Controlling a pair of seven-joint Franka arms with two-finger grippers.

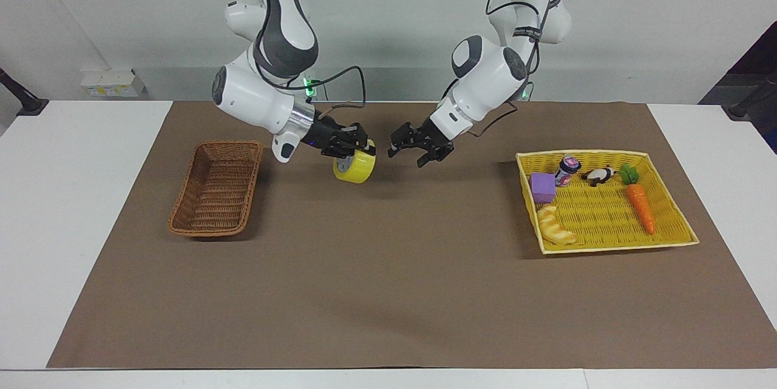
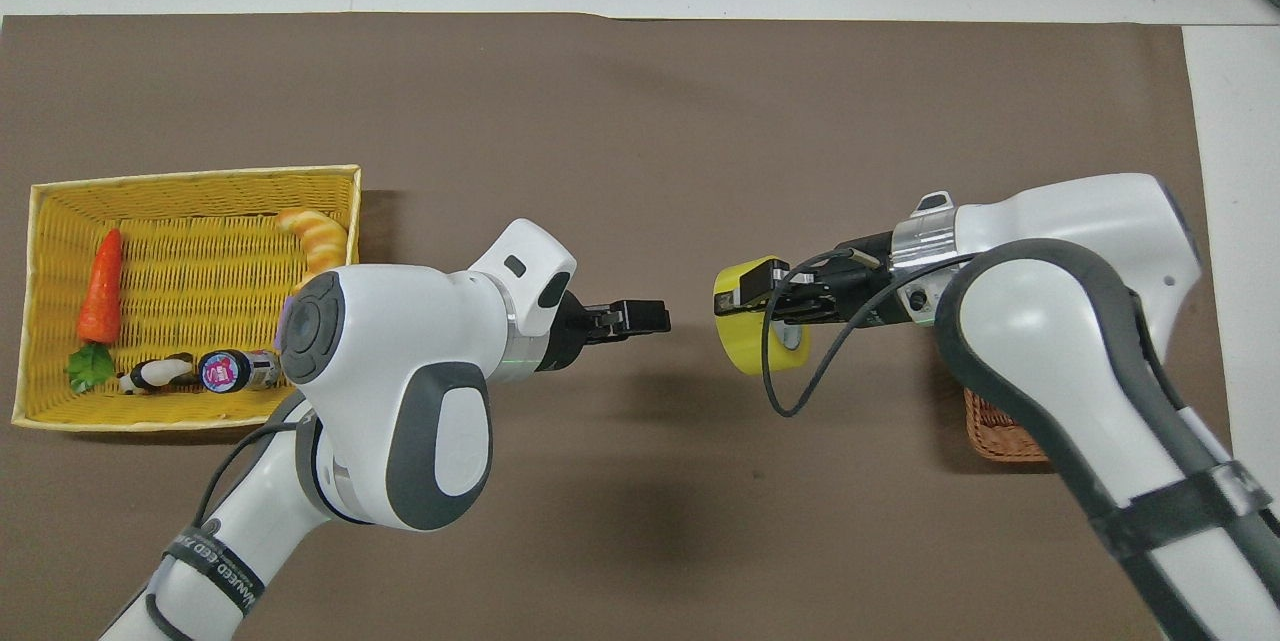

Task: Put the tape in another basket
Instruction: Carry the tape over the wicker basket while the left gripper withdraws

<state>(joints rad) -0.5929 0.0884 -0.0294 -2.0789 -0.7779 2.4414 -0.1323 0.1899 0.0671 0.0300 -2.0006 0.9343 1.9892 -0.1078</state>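
Handover done, carry step: right gripper [image 1: 351, 147] jaws pinching tape [image 1: 354, 169], upper centre of frame, above desk; left gripper [image 1: 414, 147] jaws spread, empty; next swing over wicker basket [image 1: 217, 195], release

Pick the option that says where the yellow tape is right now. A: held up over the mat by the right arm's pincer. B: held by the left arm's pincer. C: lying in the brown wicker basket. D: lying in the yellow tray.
A: the tape hangs from the right pincer over the brown mat, short of the wicker basket, while the left pincer is apart from it and holds nothing.
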